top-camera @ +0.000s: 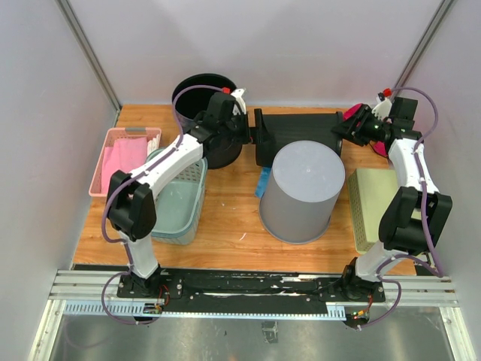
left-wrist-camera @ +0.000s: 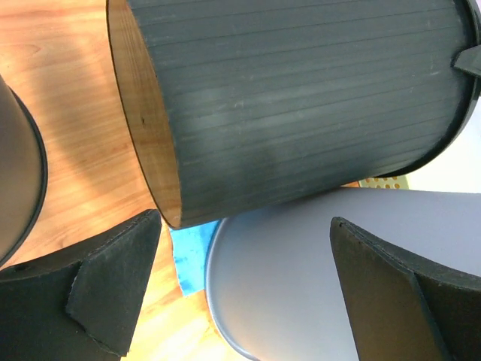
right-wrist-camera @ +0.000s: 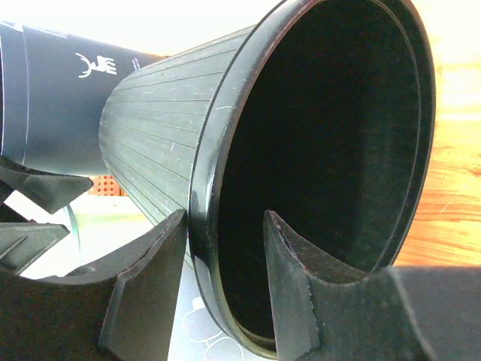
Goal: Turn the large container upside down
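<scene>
A large black ribbed container (top-camera: 297, 134) lies on its side at the back of the table, its base to the left and its open mouth to the right. My right gripper (top-camera: 342, 131) straddles its rim (right-wrist-camera: 203, 188), one finger outside and one inside, part open. My left gripper (top-camera: 252, 135) is at the base end, open and empty (left-wrist-camera: 244, 218). In the left wrist view the black container (left-wrist-camera: 301, 98) is above the fingers. A grey container (top-camera: 303, 192) stands upside down just in front and also shows in the left wrist view (left-wrist-camera: 301, 286).
A round black bin (top-camera: 203, 94) stands at the back left. A pink basket (top-camera: 124, 158) and a teal basket (top-camera: 180, 199) are on the left. A blue cloth (top-camera: 263, 182) lies by the grey container. A pale green perforated tray (top-camera: 372, 203) is on the right.
</scene>
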Robot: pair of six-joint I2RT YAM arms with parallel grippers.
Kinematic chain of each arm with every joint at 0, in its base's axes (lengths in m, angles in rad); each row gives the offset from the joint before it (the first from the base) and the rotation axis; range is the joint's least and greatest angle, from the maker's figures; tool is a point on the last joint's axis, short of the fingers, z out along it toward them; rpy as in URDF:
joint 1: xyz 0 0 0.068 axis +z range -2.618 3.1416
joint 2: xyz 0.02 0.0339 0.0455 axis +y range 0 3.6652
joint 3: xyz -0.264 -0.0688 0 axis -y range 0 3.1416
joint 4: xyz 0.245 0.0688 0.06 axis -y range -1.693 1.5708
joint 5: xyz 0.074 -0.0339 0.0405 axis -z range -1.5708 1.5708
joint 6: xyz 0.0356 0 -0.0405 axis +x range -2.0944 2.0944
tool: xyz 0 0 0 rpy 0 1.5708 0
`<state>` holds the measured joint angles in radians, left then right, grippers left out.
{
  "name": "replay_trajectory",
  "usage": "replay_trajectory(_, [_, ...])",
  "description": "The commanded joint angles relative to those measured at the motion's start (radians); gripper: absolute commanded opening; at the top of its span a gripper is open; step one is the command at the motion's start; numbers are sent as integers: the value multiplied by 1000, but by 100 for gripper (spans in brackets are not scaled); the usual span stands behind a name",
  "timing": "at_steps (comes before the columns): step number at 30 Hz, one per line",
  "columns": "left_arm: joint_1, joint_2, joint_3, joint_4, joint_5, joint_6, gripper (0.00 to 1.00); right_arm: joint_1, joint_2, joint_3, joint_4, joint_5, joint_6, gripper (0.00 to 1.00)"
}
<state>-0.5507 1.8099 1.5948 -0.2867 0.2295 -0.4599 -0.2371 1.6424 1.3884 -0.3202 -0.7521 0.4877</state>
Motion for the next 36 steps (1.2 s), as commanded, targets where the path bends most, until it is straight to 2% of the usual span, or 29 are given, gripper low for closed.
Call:
replay_trajectory(1, [15, 44, 44, 31, 26, 21, 99, -17, 7, -1, -69, 65, -55, 45])
replay_trajectory(5, [15, 125, 107, 17, 74, 26, 99, -19, 18, -1, -69, 60, -50, 45])
replay_trajectory(10, [15, 203, 167, 41, 206, -1, 99, -21, 19, -11, -69, 64, -52, 45])
replay_trajectory(24, [10, 172, 276, 188, 454, -160, 99, -38, 55, -3, -67, 29, -28, 45])
replay_trajectory(27, [3, 178, 309, 190, 464, -179, 99, -45, 54, -13, -53, 20, -16, 45])
replay_trajectory(30, [1, 168, 362, 61, 304, -114, 99, -52, 47, -19, -48, 14, -16, 45])
replay_trajectory(33, [-10, 154, 404, -112, -14, -33, 99, -57, 48, -21, -48, 12, -18, 45])
replay_trajectory(36, [-34, 117, 336, -125, -191, -30, 99, -59, 50, -22, -47, 8, -19, 45])
